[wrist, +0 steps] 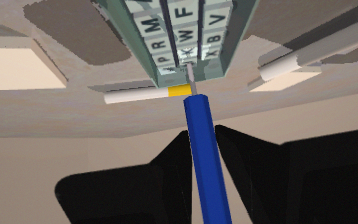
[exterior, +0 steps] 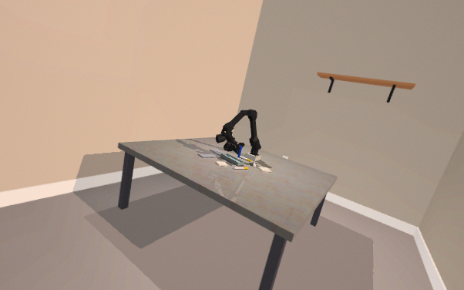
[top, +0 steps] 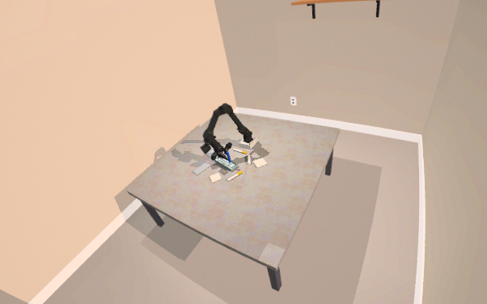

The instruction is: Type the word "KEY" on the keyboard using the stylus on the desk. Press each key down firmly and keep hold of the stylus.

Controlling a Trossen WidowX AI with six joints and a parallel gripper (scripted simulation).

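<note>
The blue stylus (top: 228,157) (exterior: 240,151) (wrist: 206,165) is held between the fingers of my gripper (wrist: 201,133), which is shut on it. Its thin grey tip points down at the near end of the green keyboard (top: 226,163) (exterior: 231,159) (wrist: 216,70). In the wrist view the tip overlaps the end of the middle key row, right by the K key (wrist: 187,52), with the W and F keys farther along the row. Whether the tip touches or presses a key cannot be told. The fingers stand above and beyond the keyboard's near edge.
A white marker with a yellow end (wrist: 137,95) lies close to the keyboard's near end. A thicker white cylinder (wrist: 312,52) lies to the right in the wrist view. Cream pads (top: 260,162) (top: 215,178) and a grey slab (top: 201,169) lie around the keyboard.
</note>
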